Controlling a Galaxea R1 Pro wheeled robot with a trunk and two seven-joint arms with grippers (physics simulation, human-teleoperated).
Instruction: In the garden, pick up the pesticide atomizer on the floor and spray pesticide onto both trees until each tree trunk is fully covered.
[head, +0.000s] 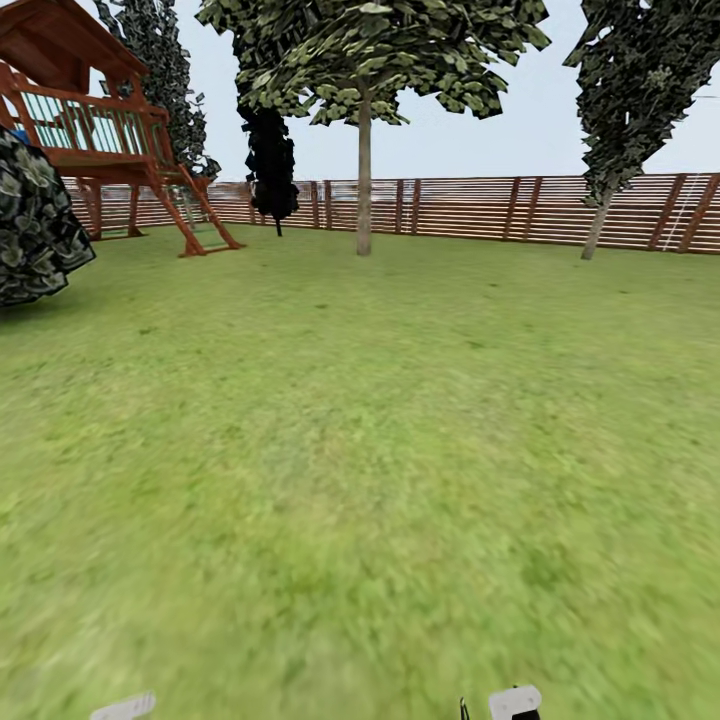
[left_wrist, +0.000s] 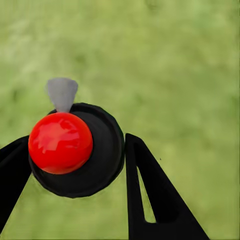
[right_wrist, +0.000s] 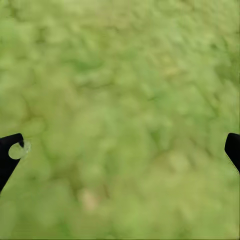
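- the atomizer (left_wrist: 75, 150) sits between the fingers of the left tool (left_wrist: 77, 165): a round black body with a shiny red ball on top and a small grey nozzle at its far edge, seen from above against the grass.
- the left tool is closed around that black body, one finger (left_wrist: 155, 190) pressed to its side and the other tight on the opposite side.
- judging by its look, the atomizer is a rigid, smooth bottle, probably light; the round body could twist or slip between flat fingers, so a hold across the widest part of the black body seems safest, keeping clear of the red ball and the nozzle.
- the right tool (right_wrist: 120, 150) is spread wide and holds nothing, with only blurred lawn between its tips.
- in the head view the lawn (head: 360, 450) stretches ahead to a slatted wooden fence (head: 480, 210).
- one tree (head: 364, 170) with a straight pale trunk stands far ahead near the fence; a second tree (head: 600, 215) with a leaning trunk stands to its right, both well apart from the robot.
- a red wooden playhouse (head: 100, 130) stands at the far left.
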